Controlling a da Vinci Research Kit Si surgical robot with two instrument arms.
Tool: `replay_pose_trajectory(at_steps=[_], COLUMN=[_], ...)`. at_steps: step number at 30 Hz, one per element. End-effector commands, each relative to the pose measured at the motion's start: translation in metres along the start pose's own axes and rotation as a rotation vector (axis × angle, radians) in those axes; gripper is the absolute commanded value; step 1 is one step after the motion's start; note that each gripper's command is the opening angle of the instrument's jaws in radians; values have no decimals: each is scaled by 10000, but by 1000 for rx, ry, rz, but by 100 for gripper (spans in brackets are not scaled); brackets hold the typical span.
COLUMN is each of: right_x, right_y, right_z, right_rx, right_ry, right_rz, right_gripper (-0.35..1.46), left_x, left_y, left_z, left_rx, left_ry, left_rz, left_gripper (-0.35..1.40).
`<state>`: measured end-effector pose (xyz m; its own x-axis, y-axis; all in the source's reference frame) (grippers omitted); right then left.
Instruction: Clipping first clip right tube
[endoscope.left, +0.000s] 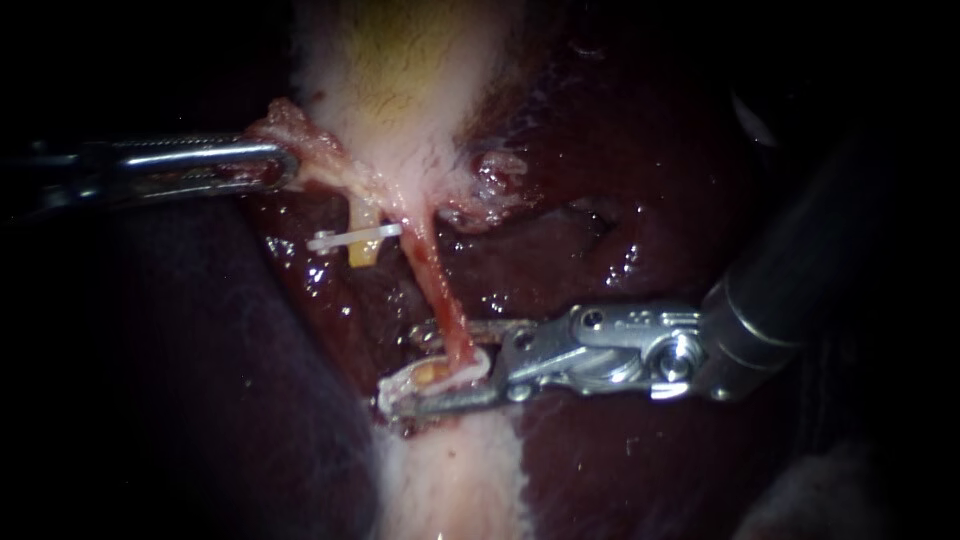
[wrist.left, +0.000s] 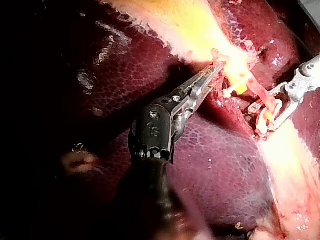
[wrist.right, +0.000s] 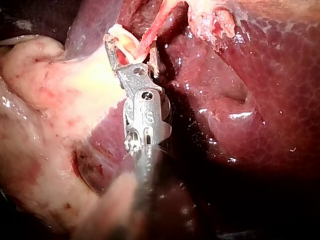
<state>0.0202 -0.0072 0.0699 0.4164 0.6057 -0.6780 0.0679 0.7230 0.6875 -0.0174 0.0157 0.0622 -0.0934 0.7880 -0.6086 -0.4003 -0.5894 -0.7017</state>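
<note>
One tube (endoscope.left: 447, 305) between right instrument (endoscope.left: 400, 365) jaws

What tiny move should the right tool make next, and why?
Probably close the right instrument. It stands open astride the right tube, and its white clip seems to sit around that tube, so closing should pinch the clip on. The left instrument grips the tissue higher up, which likely steadies the tube.

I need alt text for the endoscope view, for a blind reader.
The right instrument, jaws open, straddles a reddish tube over the liver, a white clip in its lower jaw. The left instrument grips the gallbladder; a second clip sits on a yellowish tube.
</note>
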Motion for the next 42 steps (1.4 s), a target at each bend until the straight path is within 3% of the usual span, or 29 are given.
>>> replay_pose_trajectory(at_steps=[1, 9, 13, 15, 21, 23, 26, 32, 42], right_x=[3, 11, 21, 24, 23, 22, 23, 25, 20], right_y=[-4, -37, -44, -45, -41, -39, -37, -34, -24], right_z=[-1, -5, -6, -6, -9, -11, -14, -18, -25], right_rx=[33, 206, 223, 196, 187, 175, 128, 100, 161], right_ry=[0, -30, -1, 22, 26, 30, 49, 60, 34], right_rz=[-3, -16, -10, -3, 11, 23, 52, 89, 120], right_gripper=[50, 45, 45, 44, 33, 24, -5, -35, -35], left_x=[0, 0, 0, 0, 0, 0, 0, 0, 0], left_y=[0, 0, 0, -1, -1, -1, -1, -1, -1], left_z=[0, -2, -3, -3, -3, -3, -3, -3, -3], left_rx=[0, -1, -1, -1, -2, -2, -2, -2, -2], left_ry=[0, 0, 0, -1, -1, -1, -1, -1, -1], left_rz=[0, 0, 0, 0, 0, 0, 0, 0, 0], left_gripper=[-35, -35, -35, -35, -35, -35, -35, -35, -35])
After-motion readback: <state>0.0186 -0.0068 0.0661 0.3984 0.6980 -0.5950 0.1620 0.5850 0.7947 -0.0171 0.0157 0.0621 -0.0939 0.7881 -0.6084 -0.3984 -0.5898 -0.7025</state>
